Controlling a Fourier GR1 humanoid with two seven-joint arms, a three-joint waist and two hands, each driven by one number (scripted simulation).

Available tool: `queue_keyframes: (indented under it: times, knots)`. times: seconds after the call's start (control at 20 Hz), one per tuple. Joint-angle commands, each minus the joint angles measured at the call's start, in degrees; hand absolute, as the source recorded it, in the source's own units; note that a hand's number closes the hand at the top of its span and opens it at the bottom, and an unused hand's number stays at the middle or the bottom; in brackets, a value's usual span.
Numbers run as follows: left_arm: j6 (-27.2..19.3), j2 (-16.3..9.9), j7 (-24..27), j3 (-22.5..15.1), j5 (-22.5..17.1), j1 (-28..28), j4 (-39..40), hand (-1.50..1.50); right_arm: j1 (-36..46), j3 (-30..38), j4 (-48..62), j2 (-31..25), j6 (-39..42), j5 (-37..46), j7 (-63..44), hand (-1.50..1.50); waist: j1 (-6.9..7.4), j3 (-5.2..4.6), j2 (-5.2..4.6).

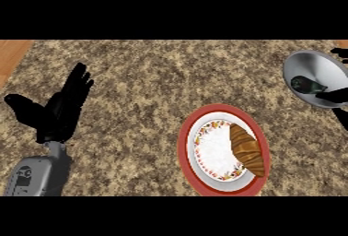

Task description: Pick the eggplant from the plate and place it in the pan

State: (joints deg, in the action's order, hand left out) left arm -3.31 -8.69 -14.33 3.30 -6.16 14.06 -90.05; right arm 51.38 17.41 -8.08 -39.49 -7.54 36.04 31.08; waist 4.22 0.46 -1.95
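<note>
Speckled brown counter [156, 78] across nearly the whole view; strip of wood [12, 53] along the far-left corner.

Red-rimmed plate [223, 150] near, right of centre, with a white patterned inner dish. Near rim close to the view's lower edge.

Grey pan [312, 69] far right, round, partly cut by the right edge. Well apart from the plate, bare counter between them.

Left forearm [37, 173] up from the near-left corner, grey. Left hand [61, 110] black, released: fingers straight and spread, pointing far, thumb out to the left. Touching nothing, well apart from plate and pan.

Croissant [246, 150] on the plate's right half, golden brown, long axis running far to near.

Eggplant [306, 85] in the pan, not on the plate. Dark, nearly black with a greenish sheen, small and stubby, lying in the pan's near half.

Right hand [336, 96] black, mostly cut off by the right edge, over the pan's right side and meeting the eggplant's right end. Cannot tell whether grasping or released.

Open room: wide bare counter in the middle and far side, between left hand and plate.
</note>
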Motion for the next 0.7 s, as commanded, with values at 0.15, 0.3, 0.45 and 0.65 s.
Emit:
queue_keyframes:
  times: [0.15,0.3,0.45,0.65]
  knots:
    - [0.14,0.0,0.16,0.79,-0.76,-1.62,-0.52,0.0,-0.01,10.29,2.16,-5.16,10.95,-10.45,4.65,-1.5,-0.52,0.05,0.09]
    - [0.54,-0.38,1.66,0.98,-0.36,-2.87,-0.03,0.0,-1.89,14.51,3.38,-7.92,17.12,-14.82,6.45,-1.5,-1.4,0.03,0.27]
    - [0.06,0.24,2.6,0.65,0.11,-3.29,-0.43,0.0,-4.26,16.17,3.92,-11.65,24.59,-16.63,8.52,-1.5,-1.63,0.08,0.27]
    - [-0.24,-0.61,0.44,1.6,-0.51,-3.48,-2.25,0.0,-8.74,18.18,4.89,-16.46,37.69,-18.97,12.37,-1.5,-2.67,0.12,0.88]
